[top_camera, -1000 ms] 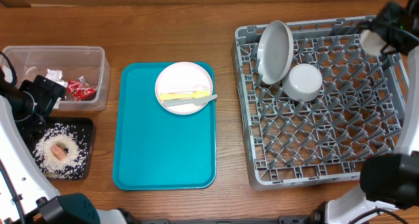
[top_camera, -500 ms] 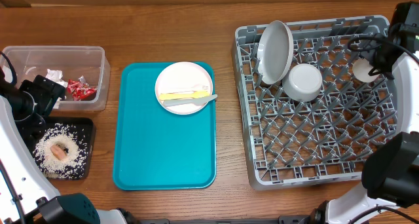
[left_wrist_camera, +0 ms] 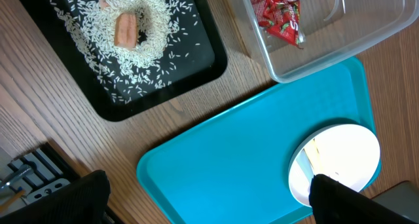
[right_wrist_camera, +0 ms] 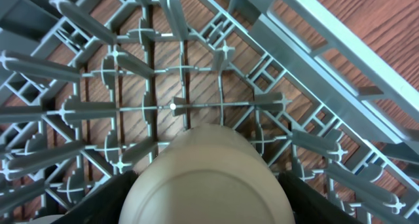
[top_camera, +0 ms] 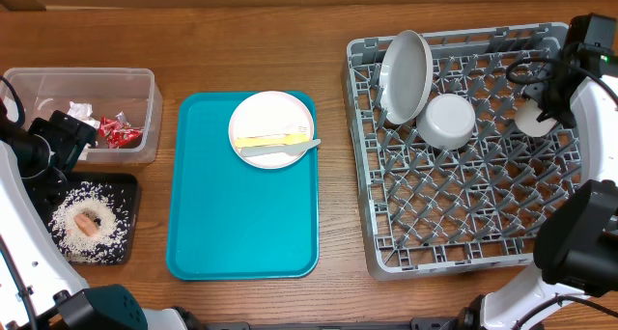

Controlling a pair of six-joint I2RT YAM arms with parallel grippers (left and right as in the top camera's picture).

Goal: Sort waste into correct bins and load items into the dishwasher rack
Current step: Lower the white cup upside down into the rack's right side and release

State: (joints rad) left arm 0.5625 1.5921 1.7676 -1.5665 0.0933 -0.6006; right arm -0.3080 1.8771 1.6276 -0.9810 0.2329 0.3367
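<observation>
My right gripper [top_camera: 544, 106] is shut on the small white cup [top_camera: 532, 119], bottom up, just above the pegs at the right side of the grey dishwasher rack [top_camera: 463, 243]. In the right wrist view the cup [right_wrist_camera: 206, 178] fills the gap between my fingers [right_wrist_camera: 98, 201]. The grey plate [top_camera: 407, 76] stands on edge in the rack beside the white bowl [top_camera: 446, 120]. The pinkish-white plate [top_camera: 273, 118] holds the yellow and pale utensils [top_camera: 275, 143]. My left gripper [top_camera: 60, 142] is open and empty, between the clear tub [top_camera: 145, 84] and the black tray [top_camera: 130, 190].
The plate sits at the far end of a teal tray [top_camera: 241, 224]. Red wrappers [top_camera: 118, 130] and crumpled white and silver waste [top_camera: 77, 110] lie in the tub. Rice [left_wrist_camera: 157, 50] rings the orange cube [left_wrist_camera: 124, 29] in the black tray.
My right gripper has carried the cup from the rack's far right corner down and nearer, over the rack's right side. The left arm has not moved.
</observation>
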